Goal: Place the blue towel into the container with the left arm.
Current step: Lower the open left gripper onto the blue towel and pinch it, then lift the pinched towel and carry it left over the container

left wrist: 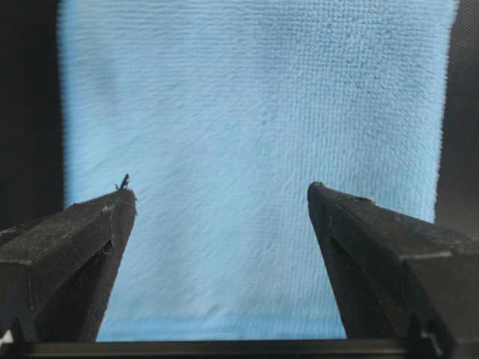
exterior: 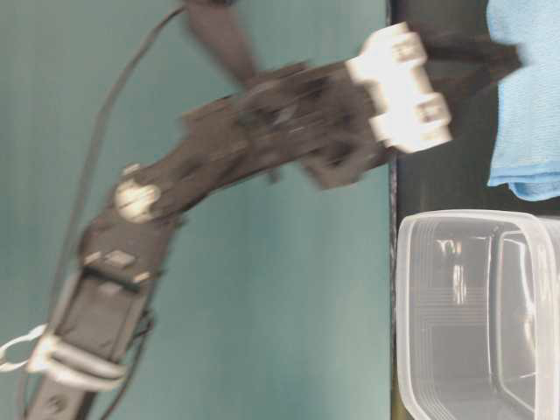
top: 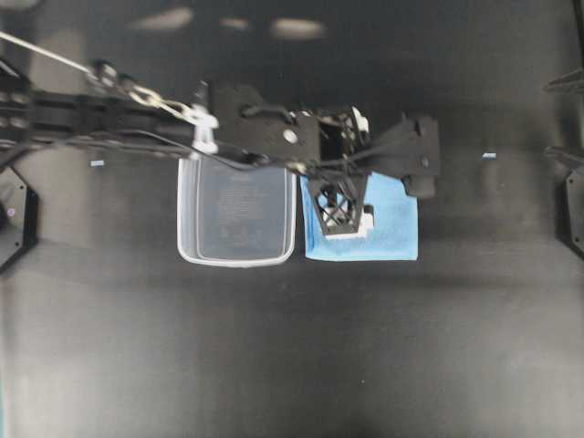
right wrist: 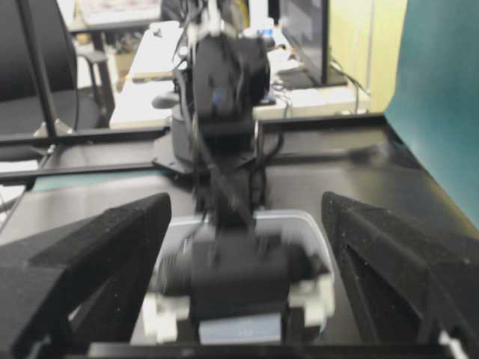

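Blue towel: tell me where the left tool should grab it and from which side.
Pinch the blue towel near its middle, coming straight down from above. It lies flat and folded on the table, so no edge stands up to catch. The left tool hangs open over it, beside the container.

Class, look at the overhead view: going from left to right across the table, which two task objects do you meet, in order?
The container → the blue towel.
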Robot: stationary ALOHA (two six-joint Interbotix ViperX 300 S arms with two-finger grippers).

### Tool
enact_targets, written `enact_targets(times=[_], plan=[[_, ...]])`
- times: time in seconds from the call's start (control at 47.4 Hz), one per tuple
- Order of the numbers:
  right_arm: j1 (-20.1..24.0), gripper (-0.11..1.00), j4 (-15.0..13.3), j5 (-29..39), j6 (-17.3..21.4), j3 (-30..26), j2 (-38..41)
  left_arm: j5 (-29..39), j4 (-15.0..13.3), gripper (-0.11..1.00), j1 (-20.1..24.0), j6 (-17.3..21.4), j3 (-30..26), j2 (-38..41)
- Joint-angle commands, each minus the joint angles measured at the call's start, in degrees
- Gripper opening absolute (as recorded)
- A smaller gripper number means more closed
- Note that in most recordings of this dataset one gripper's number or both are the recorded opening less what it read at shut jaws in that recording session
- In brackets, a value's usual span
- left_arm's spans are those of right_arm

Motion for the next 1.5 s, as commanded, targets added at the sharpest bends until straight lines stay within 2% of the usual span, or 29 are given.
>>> enact_targets(times=[0.0, 0.274, 0.38, 0.485, 0.569, 0.675, 0.717, 0.759, 0.949, 1.16, 1.307, 1.476], plan=[[-0.2, 0.78, 0.2, -0.8, 0.1, -0.4, 0.4, -0.2, 0.2, 0.9, -1.0, 0.0, -1.7, 1.5], [-0.2, 0.78, 0.2, -1.9, 0.2, -0.2, 0.4, -0.4, 0.2, 0.89, -1.5, 0.0, -1.9, 4.5], [-0.2, 0.78, 0.3, -2.5, 0.1, -0.2, 0.4, -0.5, 0.2, 0.84, -1.5, -0.2, -1.5, 4.7], [-0.2, 0.78, 0.2, -2.5, 0.1, -0.1, 0.4, -0.5, 0.2, 0.68, -1.7, -0.1, -1.5, 4.6], [-0.2, 0.78, 0.3, -2.5, 0.1, 0.0, 0.4, -0.3, 0.2, 0.49, -2.0, 0.0, -1.8, 4.4], [-0.1, 0.78, 0.2, -2.5, 0.1, 0.0, 0.4, -0.2, 0.2, 0.19, -2.2, 0.1, -1.8, 4.1], [-0.1, 0.78, 0.2, -2.5, 0.1, 0.0, 0.3, 0.0, 0.2, 0.1, -2.3, 0.1, -1.9, 3.8], [-0.2, 0.78, 0.2, -2.5, 0.1, 0.0, 0.3, 0.4, 0.2, 0.06, -2.4, 0.1, -2.2, 2.9], [-0.2, 0.78, 0.3, -2.5, 0.1, 0.0, 0.2, 3.0, 0.3, 0.06, -2.4, 0.2, -4.1, -2.9], [-0.2, 0.78, 0.2, -2.5, 0.1, 0.0, 0.2, 9.5, 0.3, 0.06, -2.5, 0.2, -4.2, -14.9], [-0.2, 0.78, 0.3, -2.5, 0.1, 0.0, 0.2, 15.9, 0.3, 0.06, -1.8, 0.2, 0.2, -24.6], [-0.2, 0.78, 0.2, -2.5, 0.0, 0.1, 0.3, 16.8, 0.3, 0.06, 0.2, 0.1, 9.5, -34.3]])
